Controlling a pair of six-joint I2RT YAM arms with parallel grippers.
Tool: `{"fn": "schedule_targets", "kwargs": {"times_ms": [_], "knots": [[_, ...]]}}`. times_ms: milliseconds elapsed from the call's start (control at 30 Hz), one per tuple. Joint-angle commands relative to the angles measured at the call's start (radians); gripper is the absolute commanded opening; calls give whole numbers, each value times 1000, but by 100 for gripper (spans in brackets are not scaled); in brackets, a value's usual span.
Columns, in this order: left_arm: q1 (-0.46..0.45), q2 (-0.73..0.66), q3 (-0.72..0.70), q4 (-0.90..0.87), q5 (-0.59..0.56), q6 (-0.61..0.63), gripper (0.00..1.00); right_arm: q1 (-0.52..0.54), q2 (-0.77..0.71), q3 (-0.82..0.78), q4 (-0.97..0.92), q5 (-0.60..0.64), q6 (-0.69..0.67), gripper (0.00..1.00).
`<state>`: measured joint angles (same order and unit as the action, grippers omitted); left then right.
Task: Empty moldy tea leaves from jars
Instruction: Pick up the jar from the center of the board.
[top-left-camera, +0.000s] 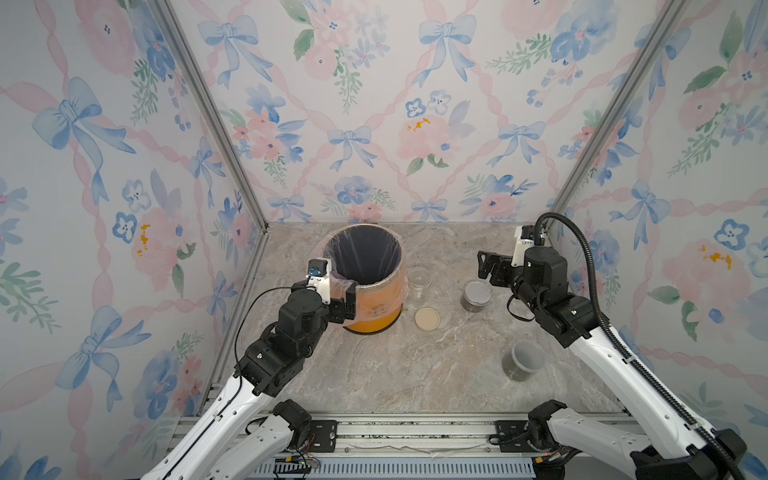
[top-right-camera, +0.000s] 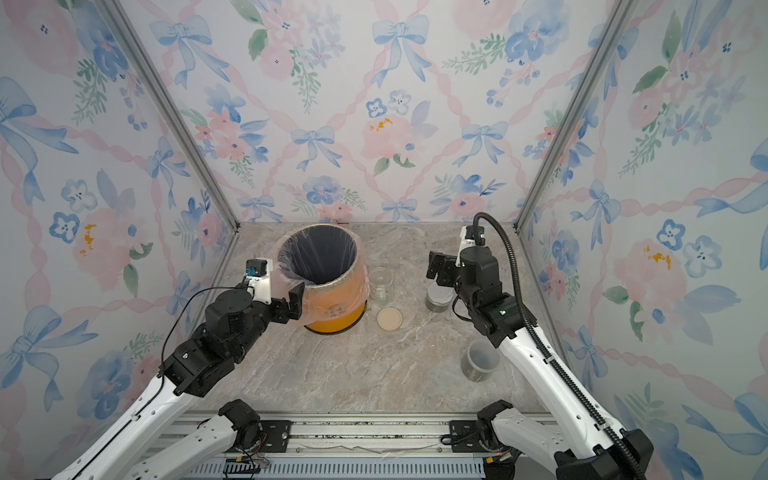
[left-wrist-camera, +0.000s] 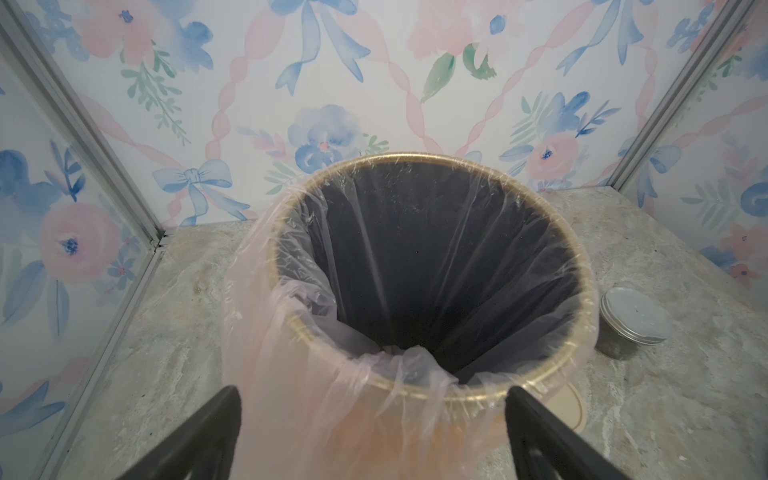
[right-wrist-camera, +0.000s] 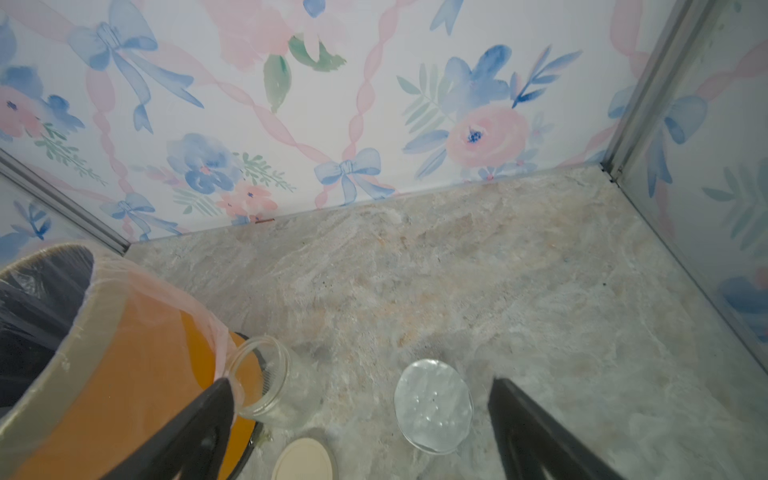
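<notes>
The bin (top-left-camera: 374, 307) is a tall orange cylinder with a gold-toned rim. A thin, crinkled, clear-pink plastic liner (left-wrist-camera: 291, 353) hangs loosely over its near-left wall. It stands far left on the veined grey marble table (top-left-camera: 395, 374).

Just right of the bin stands an open clear glass jar (top-left-camera: 419, 282), which looks empty. Its flat beige lid (top-left-camera: 427, 318) lies on the table just nearer. Further right is a jar with a silver lid (top-left-camera: 476, 296), and near right is one with a translucent grey lid (top-left-camera: 523, 360). Both show the tea leaves (top-left-camera: 515, 372) as a dark mass through their walls.

The left gripper (top-left-camera: 347, 305) has its jaws spread wide and holds nothing. It is at the bin's near-left wall, and whether it touches the liner cannot be told. The right gripper (top-left-camera: 492, 268) is also wide and empty, and hangs above the table just beyond the silver-lidded jar.

The middle and near parts of the table are open. The bin, open jar and beige lid crowd close together.

The left wrist view looks down into the dark lined bin, with a silver lid (left-wrist-camera: 636, 316) beside it. The right wrist view shows the open jar's threaded mouth (right-wrist-camera: 266, 386). Only the top views show the grey-lidded jar.
</notes>
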<state>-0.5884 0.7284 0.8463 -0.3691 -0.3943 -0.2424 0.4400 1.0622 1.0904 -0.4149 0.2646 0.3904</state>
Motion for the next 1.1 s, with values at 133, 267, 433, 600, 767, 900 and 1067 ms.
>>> {"fn": "schedule_targets", "kwargs": {"times_ms": [133, 267, 433, 600, 767, 900, 1067], "knots": [[5, -3, -65, 5, 167, -10, 98, -26, 73, 9, -355, -2, 34, 96], [9, -49, -99, 22, 217, 23, 98, -62, 133, -13, -373, -31, 18, 97], [6, -81, -102, 22, 198, 32, 98, -86, 281, 10, -360, -92, -4, 96], [2, -99, -102, 22, 224, 37, 98, -96, 414, 63, -345, -91, -25, 97], [-1, -109, -135, 26, 223, 44, 98, -120, 497, 94, -327, -107, -31, 97], [-15, -91, -134, 24, 233, 48, 98, -130, 546, 114, -310, -123, -31, 96], [-24, -97, -135, 24, 230, 51, 98, -130, 624, 158, -311, -131, -41, 96]]}}
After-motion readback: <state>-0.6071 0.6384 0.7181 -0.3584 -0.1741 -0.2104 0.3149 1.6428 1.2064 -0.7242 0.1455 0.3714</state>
